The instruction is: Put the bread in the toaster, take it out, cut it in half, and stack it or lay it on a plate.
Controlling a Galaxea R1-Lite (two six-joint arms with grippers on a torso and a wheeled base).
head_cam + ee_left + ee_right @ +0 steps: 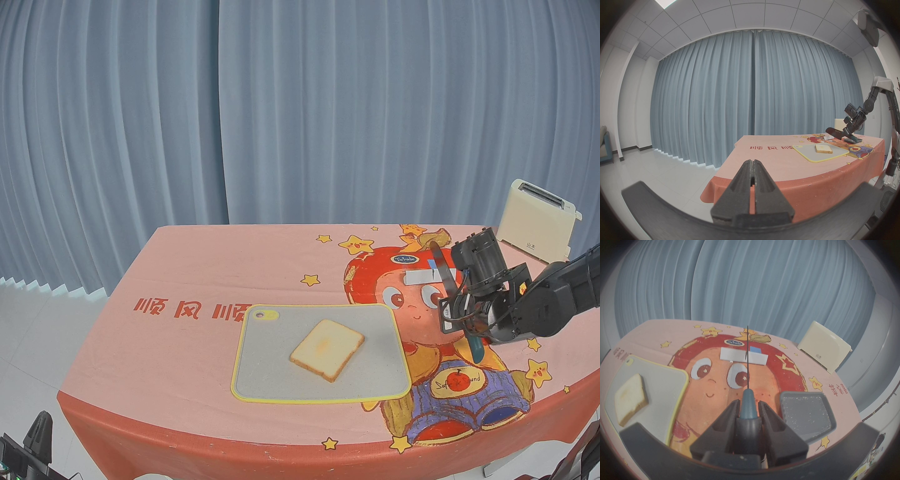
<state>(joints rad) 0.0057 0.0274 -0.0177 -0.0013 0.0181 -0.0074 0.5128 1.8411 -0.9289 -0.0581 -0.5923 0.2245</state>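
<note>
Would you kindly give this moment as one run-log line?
right gripper: shut on knife | left gripper: shut, empty | bread: uncut, on cutting board | step: cutting not begun

I see the cutting board (269,369) lying on the table (187,275), near its front edge and about in the middle. The bread (326,349) lies flat on the board, a little right of its centre. The toaster (537,219) stands at the far right corner of the table. The tray (807,415) lies right of the board and nearer than the toaster. My right gripper (748,408) hangs above the table between board and tray, with the knife (442,270) in it, blade toward the far side. My left gripper (752,165) is off the table, at its near left.
</note>
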